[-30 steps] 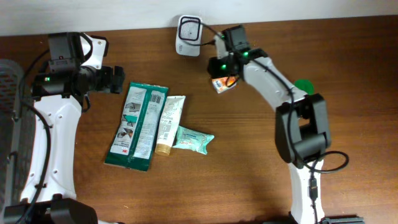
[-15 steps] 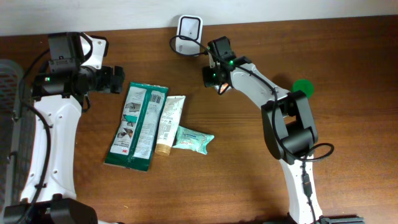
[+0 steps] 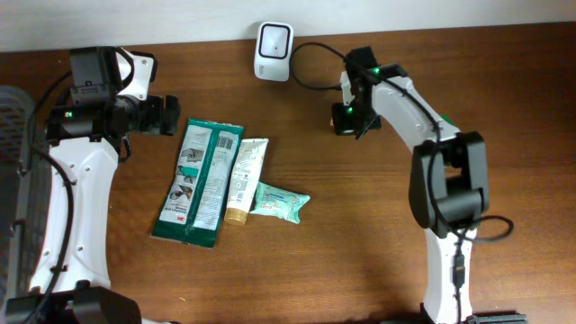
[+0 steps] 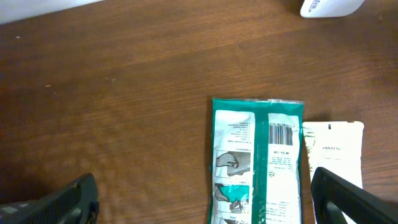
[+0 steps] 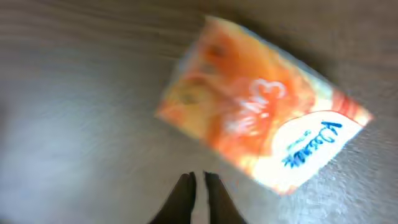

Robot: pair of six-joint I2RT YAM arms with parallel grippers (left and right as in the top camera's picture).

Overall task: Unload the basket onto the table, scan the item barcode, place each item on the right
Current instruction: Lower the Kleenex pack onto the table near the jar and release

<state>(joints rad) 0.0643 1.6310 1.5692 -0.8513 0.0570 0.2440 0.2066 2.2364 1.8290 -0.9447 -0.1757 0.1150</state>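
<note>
Right arm has swung off to the right, away from the scanner (image 3: 273,40) at the back edge of the worktop. Right gripper (image 5: 199,185) is closed and empty. Its fingers meet just short of the orange tissue pack (image 5: 261,127), which lies flat on the worktop, let go; that view is blurred. Left gripper (image 3: 169,115) stands wide open, holding nothing, near the left edge. Judgement: presentation of the orange pack appears finished, though whether a read registered cannot be told. Green pack (image 3: 200,184), tube (image 3: 245,180) and teal pack (image 3: 281,200) lie left of centre.
</note>
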